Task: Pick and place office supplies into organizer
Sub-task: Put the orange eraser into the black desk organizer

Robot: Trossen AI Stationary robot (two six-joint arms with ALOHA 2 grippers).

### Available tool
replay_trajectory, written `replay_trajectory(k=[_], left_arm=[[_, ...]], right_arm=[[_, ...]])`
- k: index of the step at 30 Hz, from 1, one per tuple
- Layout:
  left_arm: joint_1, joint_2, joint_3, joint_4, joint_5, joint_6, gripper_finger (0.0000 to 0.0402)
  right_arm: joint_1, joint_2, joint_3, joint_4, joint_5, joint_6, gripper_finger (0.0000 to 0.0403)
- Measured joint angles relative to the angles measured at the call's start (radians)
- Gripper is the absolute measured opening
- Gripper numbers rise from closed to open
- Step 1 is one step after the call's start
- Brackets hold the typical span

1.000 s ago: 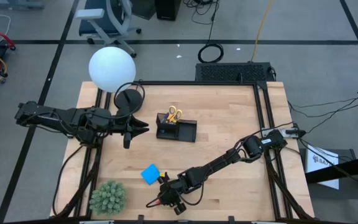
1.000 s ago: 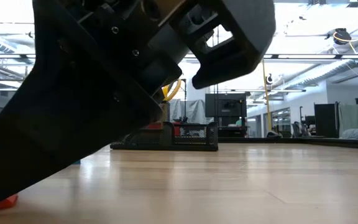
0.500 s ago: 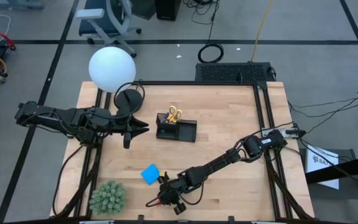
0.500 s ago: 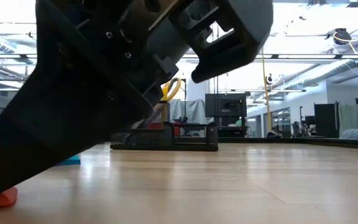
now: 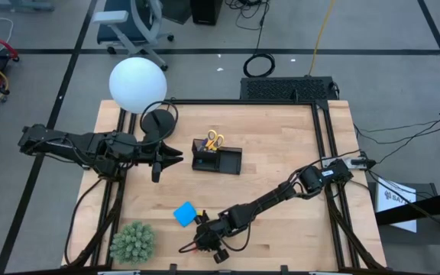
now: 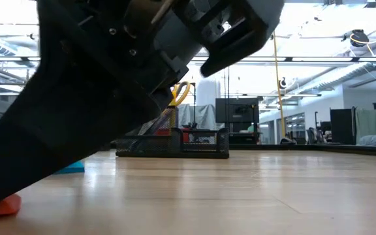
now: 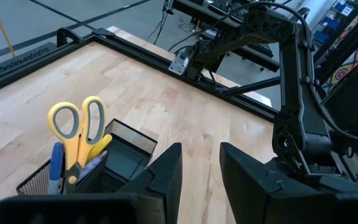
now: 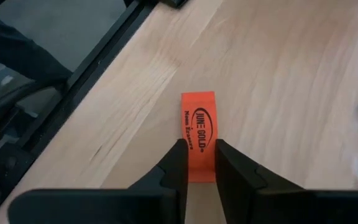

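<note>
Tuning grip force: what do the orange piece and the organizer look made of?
Orange piece: likely a rubbery eraser, matte with printed black lettering, sitting between the right pincer fingers. Organizer: apparently black wire mesh, see-through grid walls.

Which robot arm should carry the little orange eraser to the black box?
The right one, probably. The right gripper already has its fingers on both sides of the orange eraser near the table's front edge. The left gripper hangs beside the organizer, holding nothing and far from the eraser.

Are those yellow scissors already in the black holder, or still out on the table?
In. The scissors stand handles-up in the holder's taller section.
</note>
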Motion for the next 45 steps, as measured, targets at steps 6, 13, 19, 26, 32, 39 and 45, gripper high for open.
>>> replay_trajectory(k=[6,13,19,26,32,39,45], left_arm=[[0.0,0.0,0.0,0.0,0.0,0.0,0.0115],[0.0,0.0,0.0,0.0,0.0,0.0,0.0115],[0.0,0.0,0.0,0.0,0.0,0.0,0.0115],[0.0,0.0,0.0,0.0,0.0,0.0,0.0115],[0.0,0.0,0.0,0.0,0.0,0.0,0.0115],[0.0,0.0,0.0,0.0,0.0,0.0,0.0115],[0.0,0.0,0.0,0.0,0.0,0.0,0.0115]], right_arm=[[-0.016,-0.015,0.01,0.019,-0.003,0.002,0.0057],[-0.024,-0.026,0.031,0.018,-0.001,0.002,0.0058],[-0.036,-0.026,0.048,-0.006,0.0,0.002,0.0058],[-0.07,-0.041,0.079,-0.116,0.005,0.044,0.0058],[-0.109,-0.089,0.079,-0.152,0.1,0.045,0.0059],[-0.165,-0.138,0.079,-0.18,0.204,0.084,0.0059],[-0.211,-0.157,0.079,-0.247,0.297,0.159,0.0059]])
